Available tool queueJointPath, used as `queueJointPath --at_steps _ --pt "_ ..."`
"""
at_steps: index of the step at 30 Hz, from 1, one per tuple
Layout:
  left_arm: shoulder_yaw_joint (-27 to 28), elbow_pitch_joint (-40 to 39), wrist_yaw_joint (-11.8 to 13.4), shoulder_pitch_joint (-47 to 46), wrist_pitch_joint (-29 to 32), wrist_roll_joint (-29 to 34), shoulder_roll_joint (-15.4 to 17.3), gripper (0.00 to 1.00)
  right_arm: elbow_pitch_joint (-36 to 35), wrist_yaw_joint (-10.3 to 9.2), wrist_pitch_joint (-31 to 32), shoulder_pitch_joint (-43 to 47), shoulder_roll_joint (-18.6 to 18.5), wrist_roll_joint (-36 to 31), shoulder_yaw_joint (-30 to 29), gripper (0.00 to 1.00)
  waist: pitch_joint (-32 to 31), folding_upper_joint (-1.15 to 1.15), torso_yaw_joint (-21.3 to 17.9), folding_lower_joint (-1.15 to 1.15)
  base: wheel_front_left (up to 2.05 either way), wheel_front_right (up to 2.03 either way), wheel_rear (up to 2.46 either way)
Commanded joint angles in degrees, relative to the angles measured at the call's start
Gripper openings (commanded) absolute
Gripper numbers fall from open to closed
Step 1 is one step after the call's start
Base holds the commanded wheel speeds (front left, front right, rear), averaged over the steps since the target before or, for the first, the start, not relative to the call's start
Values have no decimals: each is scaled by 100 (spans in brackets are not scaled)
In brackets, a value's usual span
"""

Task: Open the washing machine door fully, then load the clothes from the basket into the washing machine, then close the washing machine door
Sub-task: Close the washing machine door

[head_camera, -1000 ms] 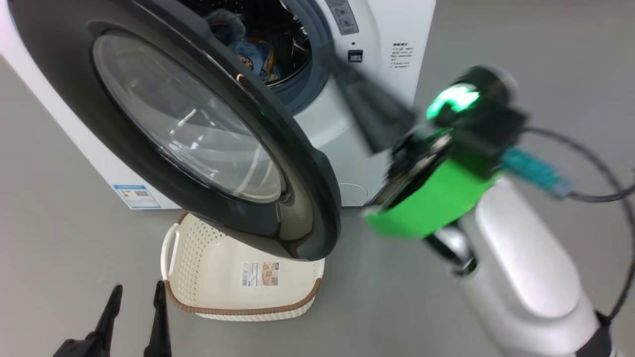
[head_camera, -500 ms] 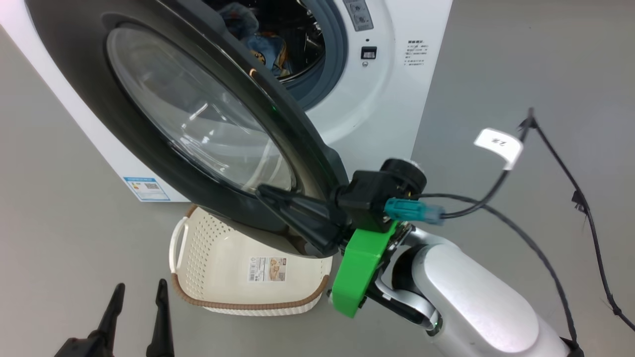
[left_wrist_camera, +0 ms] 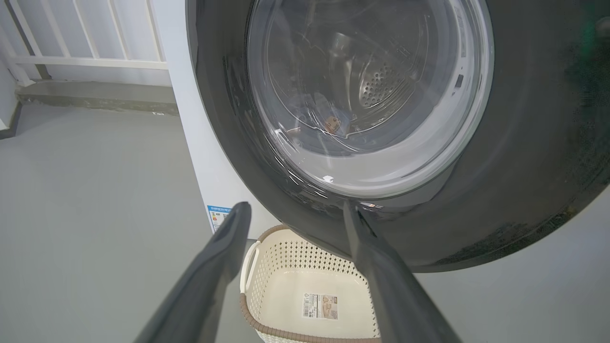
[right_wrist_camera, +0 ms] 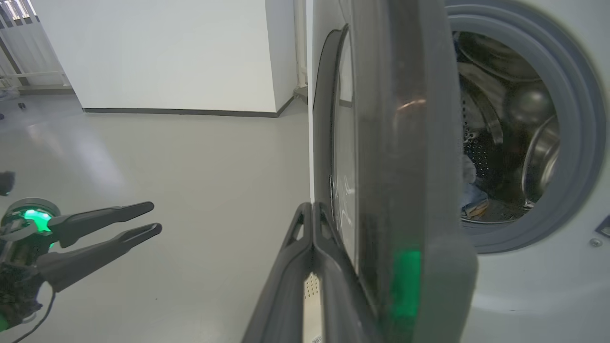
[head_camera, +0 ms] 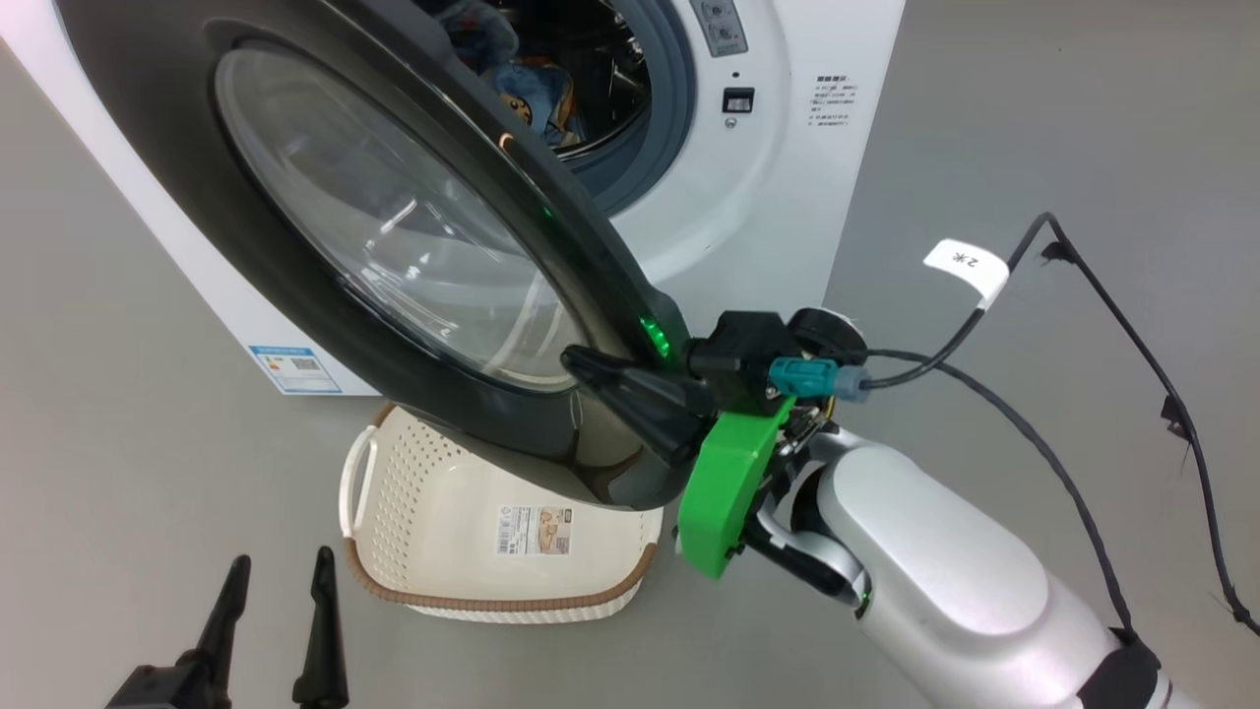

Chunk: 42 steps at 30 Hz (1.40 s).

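the left gripper (head_camera: 279, 566) hangs low, jaws wide apart and empty, beside the basket (head_camera: 492, 601) on the floor (head_camera: 148, 443). above, the washing machine door (head_camera: 394, 226) stands ajar. the right gripper (head_camera: 591, 369), jaws shut, rests against its outer rim. the clothes (head_camera: 522, 84) lie in the drum (head_camera: 605, 59).

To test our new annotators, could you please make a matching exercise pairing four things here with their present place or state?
Column one:
1 basket
2 clothes
3 left gripper
4 right gripper

Column two:
A shut, beside the outer face of the washing machine door
B empty, on the floor
C open, holding nothing
D inside the washing machine

Pairs: 1-B, 2-D, 3-C, 4-A
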Motion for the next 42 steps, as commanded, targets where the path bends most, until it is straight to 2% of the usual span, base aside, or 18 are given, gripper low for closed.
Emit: queueJointPath --at_steps 1,10,21,29,42 --pt "182 -102 36 -248 -60 -18 74 100 -31 9 -84 -143 129 75 -4 0 6 0 3 0 0 0 0" --pt "160 -67 57 -302 -119 -50 62 100 422 9 -262 -442 81 175 -50 0 77 0 33 0 0 0 0" --pt "89 -44 39 -478 -214 -85 14 100 1036 9 -360 -1013 -34 218 -376 0 342 0 103 0 0 0 0" --pt "4 59 -33 -755 -361 -131 -80 100 1858 9 -630 -1855 -115 44 -779 0 764 0 283 0 0 0 0" --pt "-209 490 -258 -1346 -634 -191 -318 100 3480 9 -1437 -3306 -77 -479 -1408 0 1514 0 632 0 0 0 0"
